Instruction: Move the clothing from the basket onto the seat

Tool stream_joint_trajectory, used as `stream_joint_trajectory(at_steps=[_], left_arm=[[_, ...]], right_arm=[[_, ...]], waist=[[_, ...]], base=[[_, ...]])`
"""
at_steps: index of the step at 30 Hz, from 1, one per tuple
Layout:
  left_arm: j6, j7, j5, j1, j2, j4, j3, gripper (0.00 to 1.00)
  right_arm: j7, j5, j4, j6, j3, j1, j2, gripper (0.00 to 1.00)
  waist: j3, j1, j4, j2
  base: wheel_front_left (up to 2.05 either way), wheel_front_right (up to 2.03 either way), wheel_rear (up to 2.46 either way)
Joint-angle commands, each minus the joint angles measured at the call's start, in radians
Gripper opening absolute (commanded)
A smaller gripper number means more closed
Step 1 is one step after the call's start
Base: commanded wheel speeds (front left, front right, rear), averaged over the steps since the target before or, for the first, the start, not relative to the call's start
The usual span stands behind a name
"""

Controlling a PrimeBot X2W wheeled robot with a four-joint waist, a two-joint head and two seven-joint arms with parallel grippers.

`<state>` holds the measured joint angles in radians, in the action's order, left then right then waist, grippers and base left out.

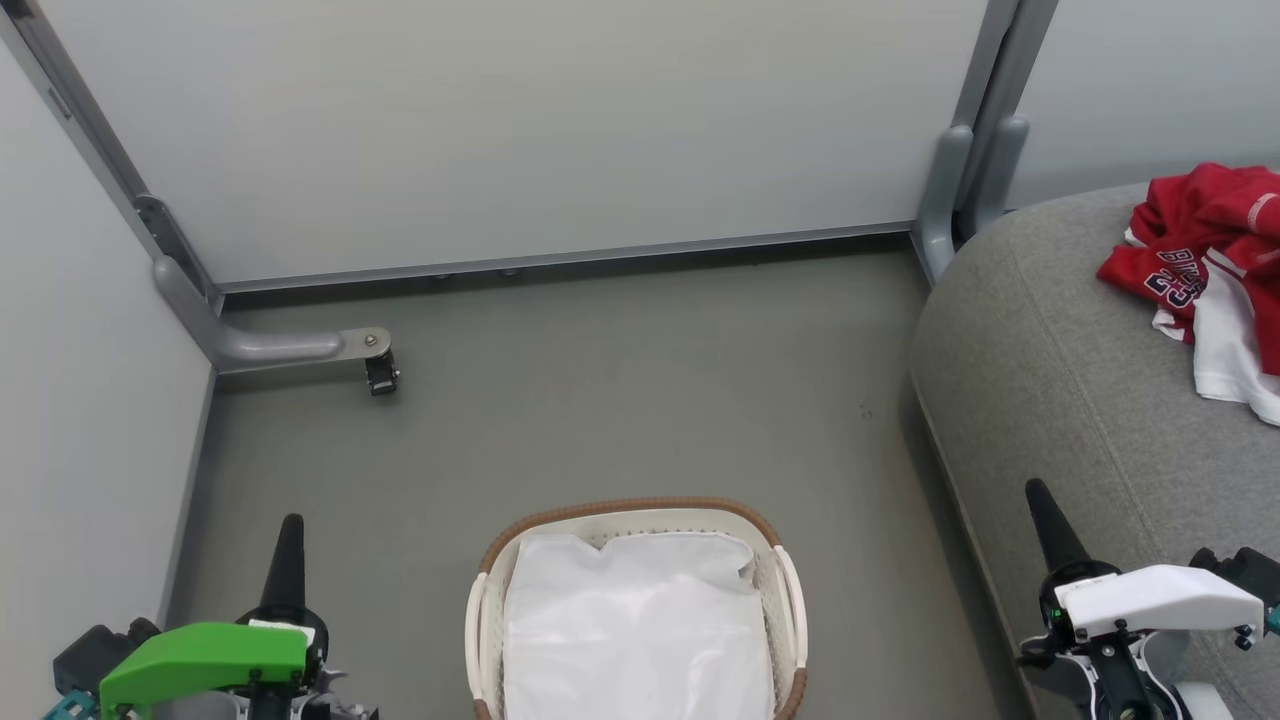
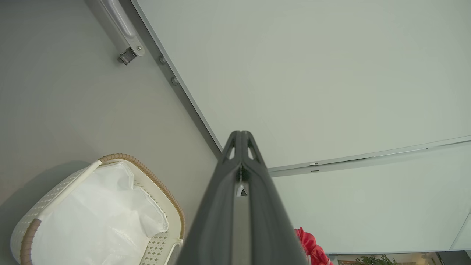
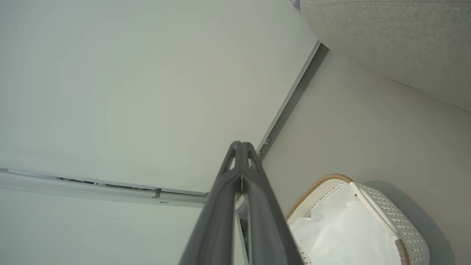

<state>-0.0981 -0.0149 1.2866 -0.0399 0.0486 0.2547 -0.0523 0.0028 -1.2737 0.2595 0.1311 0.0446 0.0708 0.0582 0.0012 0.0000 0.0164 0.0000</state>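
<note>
Both red garments, the clothing point(image 1: 1205, 235), lie in a crumpled heap on the grey seat point(image 1: 1050, 360), up and to the right of the basket point(image 1: 640, 506) and well apart from it. The basket stands on the floor between the two arms and shows nothing inside but a plain white sheet point(image 1: 640, 620); whether anything lies beneath that sheet cannot be told. The left gripper point(image 1: 291, 530) stands to the left of the basket, its two dark fingers pressed together and holding nothing; the left wrist view shows the same closed tips. The right gripper point(image 1: 1038, 495), to the right of the basket and in front of the seat's edge, is likewise pinched closed and empty. Judged from this, the move looks finished, and the step in hand is a clean rest: both arms are best kept outside the brown rim, clear of the sheet and of the seat's front, so that nothing is dragged back. The heap has no tidy long axis; the jersey's number is askew and reads roughly upside down from the head camera, with a white panel trailing on the side nearer the robot. The oval basket's long axis runs across the robot's front, a handle at each end.
</note>
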Motion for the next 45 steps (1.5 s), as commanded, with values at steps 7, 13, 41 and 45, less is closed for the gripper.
stream_joint_trajectory(at_steps=[7,13,41,45], left_arm=[[-0.011,-0.021,0.073,-0.036,0.007,-0.012,-0.015,0.0],[-0.017,-0.035,0.116,-0.043,0.007,-0.012,-0.024,0.0],[-0.033,-0.09,0.298,-0.071,0.007,-0.011,-0.057,0.0],[-0.035,-0.098,0.322,-0.077,0.007,-0.011,-0.061,0.0]], right_arm=[[0.022,-0.077,-0.012,0.0,0.013,0.021,0.008,0.0],[0.034,-0.124,-0.013,0.0,0.021,0.025,0.008,0.0],[0.093,-0.318,-0.017,0.0,0.052,0.04,0.006,0.0],[0.1,-0.342,-0.018,0.0,0.056,0.041,0.005,0.0]], waist=[[0.0,0.0,-0.003,0.0],[0.001,0.0,-0.005,0.0],[0.002,0.0,-0.014,0.0],[0.002,0.0,-0.016,0.0]], base=[[0.0,0.0,0.0],[0.0,0.0,0.0],[0.0,0.0,0.0],[0.0,0.0,0.0]])
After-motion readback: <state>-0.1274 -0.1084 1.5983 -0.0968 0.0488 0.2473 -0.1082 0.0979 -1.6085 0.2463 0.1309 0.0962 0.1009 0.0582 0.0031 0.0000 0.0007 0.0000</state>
